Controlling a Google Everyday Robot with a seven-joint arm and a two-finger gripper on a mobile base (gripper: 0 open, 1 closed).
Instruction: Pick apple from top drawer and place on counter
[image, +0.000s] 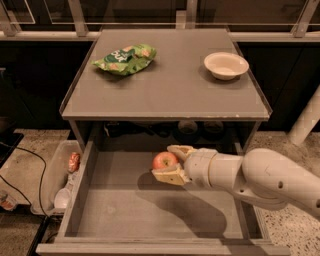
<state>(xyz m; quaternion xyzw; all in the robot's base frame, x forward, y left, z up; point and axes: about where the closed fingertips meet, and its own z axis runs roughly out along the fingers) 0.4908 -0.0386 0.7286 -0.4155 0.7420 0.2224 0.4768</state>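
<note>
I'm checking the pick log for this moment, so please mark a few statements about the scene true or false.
1. The pincer grips the apple over the top drawer. True.
2. The apple sits in the white bowl. False: the white bowl looks empty and stands on the counter.
3. A green snack bag lies on the counter. True.
4. The top drawer is pushed shut. False: it is pulled out, with its bottom showing.
5. The arm reaches in from the view's left. False: it comes from the right.
</note>
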